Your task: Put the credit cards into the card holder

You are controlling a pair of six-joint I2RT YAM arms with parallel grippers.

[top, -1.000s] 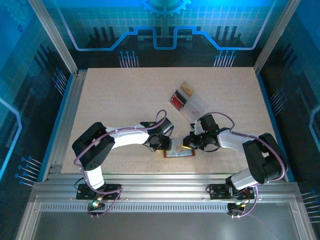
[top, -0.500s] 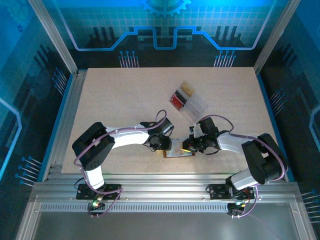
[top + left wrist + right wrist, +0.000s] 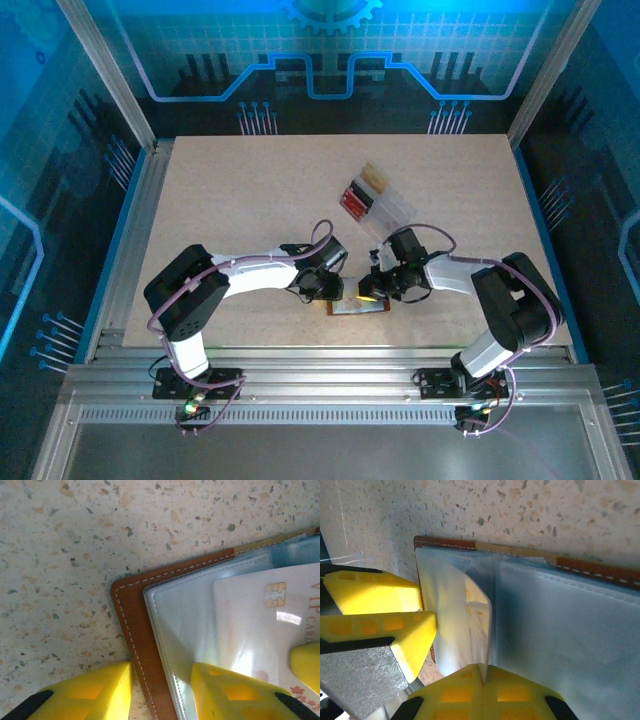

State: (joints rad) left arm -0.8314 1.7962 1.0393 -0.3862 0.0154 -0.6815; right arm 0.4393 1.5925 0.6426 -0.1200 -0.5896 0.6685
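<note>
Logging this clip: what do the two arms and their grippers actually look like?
Both the left arm and right arm have white links between bulky black joints, with purple cables looping alongside. The left gripper and right gripper have blocky yellow fingers with shallow square recesses and black patches.

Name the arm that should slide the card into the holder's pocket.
Right. The right tool is shut on the card, at the clear pocket. The left tool straddles the card holder at its brown edge, apparently steadying it, and is best left there.
</note>
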